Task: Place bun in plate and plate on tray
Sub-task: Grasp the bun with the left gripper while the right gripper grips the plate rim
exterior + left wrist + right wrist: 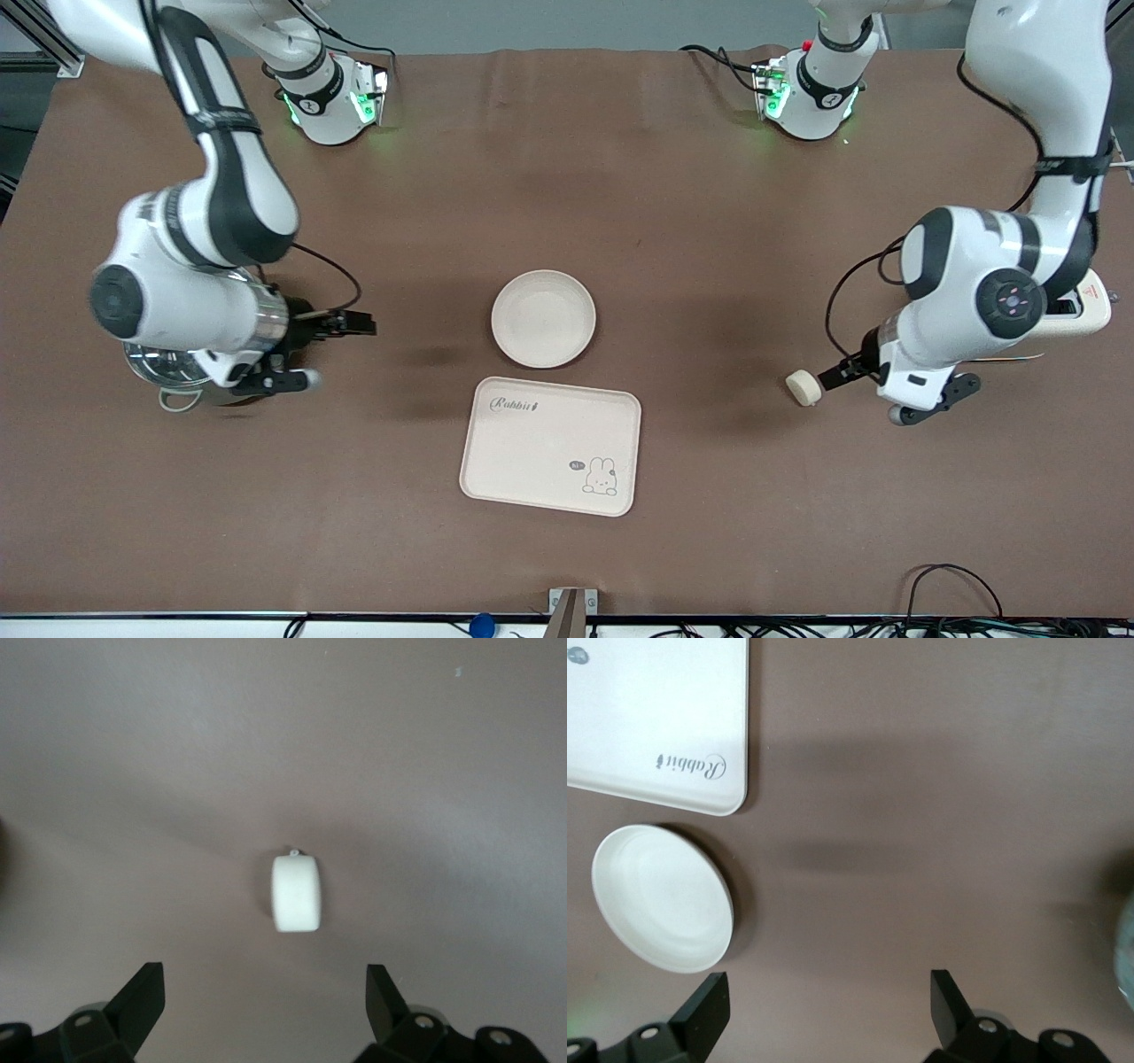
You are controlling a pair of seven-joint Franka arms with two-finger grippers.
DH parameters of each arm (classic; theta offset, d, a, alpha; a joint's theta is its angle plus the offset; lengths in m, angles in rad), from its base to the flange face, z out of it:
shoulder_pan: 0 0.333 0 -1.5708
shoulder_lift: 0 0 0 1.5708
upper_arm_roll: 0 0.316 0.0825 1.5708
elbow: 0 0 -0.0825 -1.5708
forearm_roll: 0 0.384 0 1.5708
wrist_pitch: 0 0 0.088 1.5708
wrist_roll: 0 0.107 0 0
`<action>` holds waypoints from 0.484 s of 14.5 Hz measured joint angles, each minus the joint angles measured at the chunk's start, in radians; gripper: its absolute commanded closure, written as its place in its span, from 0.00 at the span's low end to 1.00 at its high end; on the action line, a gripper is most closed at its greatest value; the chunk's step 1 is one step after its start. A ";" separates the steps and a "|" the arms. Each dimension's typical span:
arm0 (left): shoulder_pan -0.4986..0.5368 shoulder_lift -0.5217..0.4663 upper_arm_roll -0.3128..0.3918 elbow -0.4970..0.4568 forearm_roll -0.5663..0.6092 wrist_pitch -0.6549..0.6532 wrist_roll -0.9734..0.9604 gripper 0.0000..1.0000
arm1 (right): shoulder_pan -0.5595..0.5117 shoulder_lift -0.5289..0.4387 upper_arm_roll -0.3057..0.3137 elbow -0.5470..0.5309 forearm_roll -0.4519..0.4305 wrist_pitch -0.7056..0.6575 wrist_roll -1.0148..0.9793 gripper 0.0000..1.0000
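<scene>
Below my left gripper (264, 1010), the bun (296, 893) lay on its edge on the brown tablecloth (425, 771), just ahead of my spread fingertips (146, 992) and centred on the gap between them. Those jaws stood wide and gripped nothing. From the high front camera, that same gripper (877, 383) hung low at my left arm's end of the table, with the bun (803, 387) just beside its tips, toward the middle of the table; whether anything touched it I could not tell.

My right gripper (335, 352) hovered at my right arm's end of the table, its fingers (709, 1014) also wide apart and empty, pointing toward the middle. Ahead of it, well apart, sat the plate (543, 318), a plain round cream dish with nothing in it, resting on the cloth near the table's centre. Just beside the plate, and nearer to the front camera, lay the tray (550, 445), cream and rectangular, with "Rabbit" script at one corner and a small rabbit drawing at another. Through my right wrist camera the plate (662, 897) and one corner of the tray (656, 718) showed close together but not touching.

A shiny metal pot with a glass lid sat partly hidden under my right arm, and a cream toaster-like appliance (1083, 312) showed past my left arm's wrist.
</scene>
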State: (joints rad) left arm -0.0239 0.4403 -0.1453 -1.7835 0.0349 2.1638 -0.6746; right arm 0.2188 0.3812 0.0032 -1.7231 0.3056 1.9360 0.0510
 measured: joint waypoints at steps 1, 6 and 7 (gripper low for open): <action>-0.012 0.026 -0.001 -0.001 0.000 0.028 -0.043 0.00 | 0.015 0.015 0.000 -0.024 0.001 0.051 0.000 0.00; -0.022 0.125 0.002 -0.018 0.000 0.174 -0.107 0.00 | 0.100 0.084 0.000 -0.055 0.004 0.155 0.039 0.00; -0.019 0.138 0.004 -0.029 0.000 0.204 -0.107 0.00 | 0.118 0.098 0.000 -0.056 0.004 0.174 0.045 0.00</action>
State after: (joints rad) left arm -0.0425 0.5783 -0.1413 -1.8125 0.0349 2.3676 -0.7821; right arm 0.3372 0.4787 0.0035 -1.7790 0.3097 2.1101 0.0958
